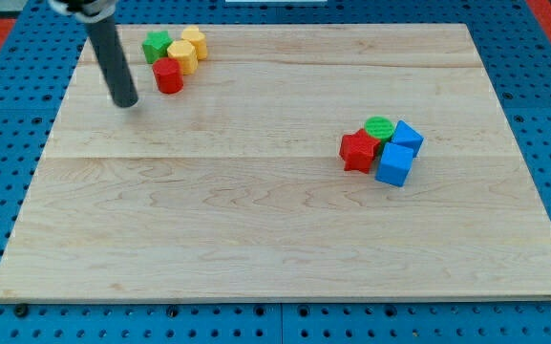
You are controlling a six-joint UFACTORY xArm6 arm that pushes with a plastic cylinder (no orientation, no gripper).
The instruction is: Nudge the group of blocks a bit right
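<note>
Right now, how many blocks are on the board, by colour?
Green: 2, a block at the view's top left, a cylinder at the right.
Yellow: 2.
Red: 2, a cylinder, a star-like block.
Blue: 2, a cube, a triangular block.
Total: 8.
My tip is left of the red cylinder.

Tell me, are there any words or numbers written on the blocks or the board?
None: no word, number, label or sign shows anywhere.
The wooden board is bare wood grain.
The red star block, blue cube and the other blocks have plain coloured faces.
My tip, left of the red cylinder, carries no marking.
</note>
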